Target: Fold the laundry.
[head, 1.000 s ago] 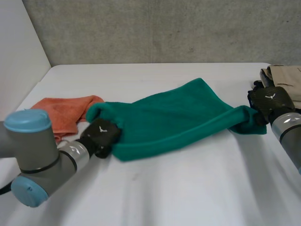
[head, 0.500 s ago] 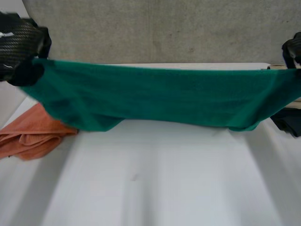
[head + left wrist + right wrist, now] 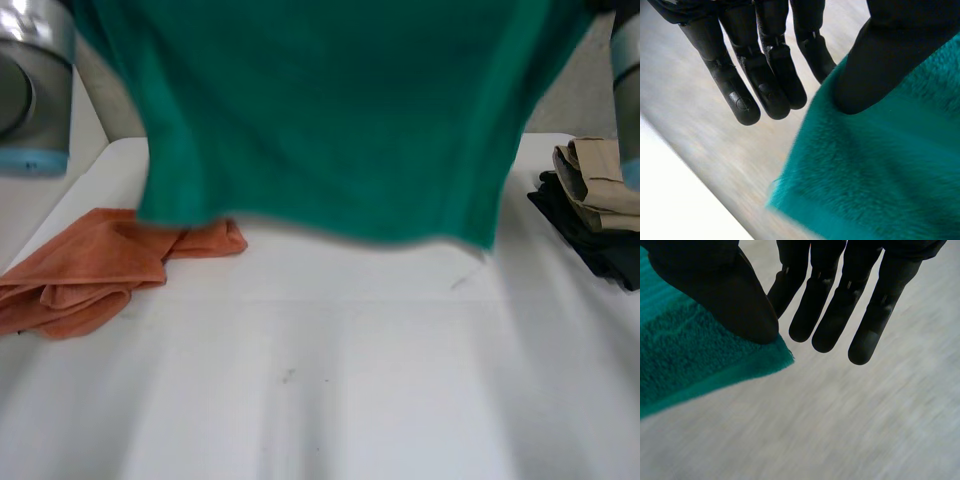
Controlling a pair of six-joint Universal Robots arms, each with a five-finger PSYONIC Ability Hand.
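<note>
partly behind green towel (image 3: 330,110), orange cloth (image 3: 90,270)

Green towel (image 3: 330,120), orange cloth (image 3: 90,270), white table (image 3: 330,380)

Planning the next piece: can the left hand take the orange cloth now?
Probably not yet. The left hand is raised and pinches a corner of the towel with its thumb; the orange cloth lies free on the table below it.

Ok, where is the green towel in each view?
Head view: green towel hangs spread across the top, above the white table.
Left wrist view: its corner pinched under the thumb of the left hand.
Right wrist view: its other corner under the thumb of the right hand.
Shared landmark: the towel's side edges.
</note>
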